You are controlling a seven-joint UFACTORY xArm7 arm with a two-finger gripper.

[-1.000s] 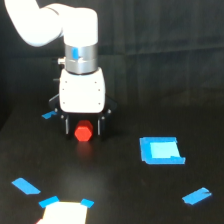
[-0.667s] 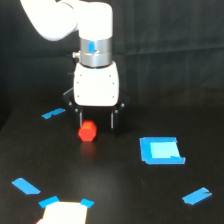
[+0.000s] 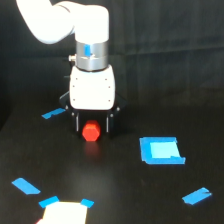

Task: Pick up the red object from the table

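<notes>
The table [image 3: 150, 195] spread black and matte, with blue tape strips scattered on it and a blue square patch [image 3: 161, 150] toward the exterior view's right. The arm [image 3: 90, 55] stood over the middle of the surface, its white wrist body pointing straight down.

Compared with a second earlier, the arm had drifted slightly toward the exterior view's left and the block had shifted slightly right, now centred between the fingers instead of sitting near the left one. The dark fingers also looked no higher off the surface than before. That suggested the block was not yet grasped and still rested on the table.

The gripper [image 3: 92, 129] was open around the block, one dark finger on each side of it.

The block [image 3: 91, 132], small and red-orange, sat between the fingertips, directly under the wrist.
</notes>
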